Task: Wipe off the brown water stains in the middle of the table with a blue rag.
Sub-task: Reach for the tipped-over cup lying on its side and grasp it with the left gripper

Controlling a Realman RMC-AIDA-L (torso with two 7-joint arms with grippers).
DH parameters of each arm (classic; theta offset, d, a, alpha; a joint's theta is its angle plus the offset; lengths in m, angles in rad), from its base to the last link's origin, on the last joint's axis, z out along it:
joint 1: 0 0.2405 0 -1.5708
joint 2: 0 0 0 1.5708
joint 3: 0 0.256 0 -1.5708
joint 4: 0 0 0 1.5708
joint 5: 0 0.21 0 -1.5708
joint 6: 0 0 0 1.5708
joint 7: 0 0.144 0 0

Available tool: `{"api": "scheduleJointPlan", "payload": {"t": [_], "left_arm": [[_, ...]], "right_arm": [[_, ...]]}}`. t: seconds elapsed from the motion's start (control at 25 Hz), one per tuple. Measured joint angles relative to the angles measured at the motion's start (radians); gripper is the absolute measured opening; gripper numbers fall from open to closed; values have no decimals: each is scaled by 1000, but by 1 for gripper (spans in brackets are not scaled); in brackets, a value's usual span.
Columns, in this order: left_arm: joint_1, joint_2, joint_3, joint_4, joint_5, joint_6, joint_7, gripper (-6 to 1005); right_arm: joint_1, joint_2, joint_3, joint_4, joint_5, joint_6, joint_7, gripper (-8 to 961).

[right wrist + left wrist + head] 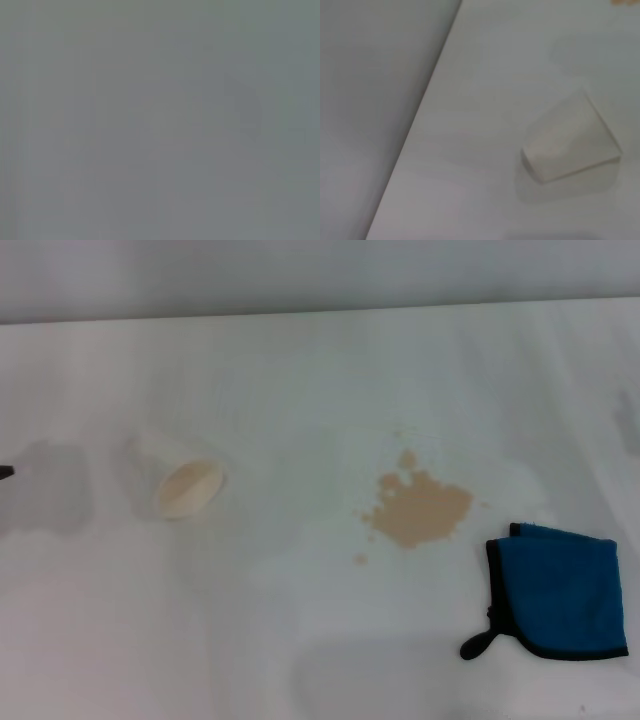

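The brown water stains (420,508) form a tan blotch with small specks on the white table (300,640), right of the middle. The blue rag (560,592) lies folded flat at the front right, just right of the stains, with its black loop tab (478,643) pointing to the front left. A sliver of the stains shows at the edge of the left wrist view (625,2). Only a small dark tip of my left gripper (5,472) shows at the far left edge, with its shadow on the table beside it. My right gripper is out of view; the right wrist view shows only plain grey.
A white paper cup (180,480) lies on its side at the left of the table, mouth toward the front right. It also shows in the left wrist view (570,145), near the table's edge (420,115). The table's far edge runs along the top of the head view.
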Motion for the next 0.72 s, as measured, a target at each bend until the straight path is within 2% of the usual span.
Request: {"api": "scheduleJointPlan", "payload": {"t": [0.04, 0.32, 0.48, 0.72], "left_arm": [[-11, 0, 40, -13, 15, 25, 2, 875], [-44, -2, 125, -59, 50, 119, 46, 875], [-45, 0, 142, -96, 27, 165, 110, 875], [-42, -3, 143, -198, -34, 244, 299, 875]], "right_arm": [[2, 0, 0, -2, 0, 4, 5, 645], [7, -3, -17, -20, 0, 1, 12, 644], [2, -5, -26, -29, 0, -2, 13, 644], [-7, -6, -19, -31, 3, -5, 14, 643]]}}
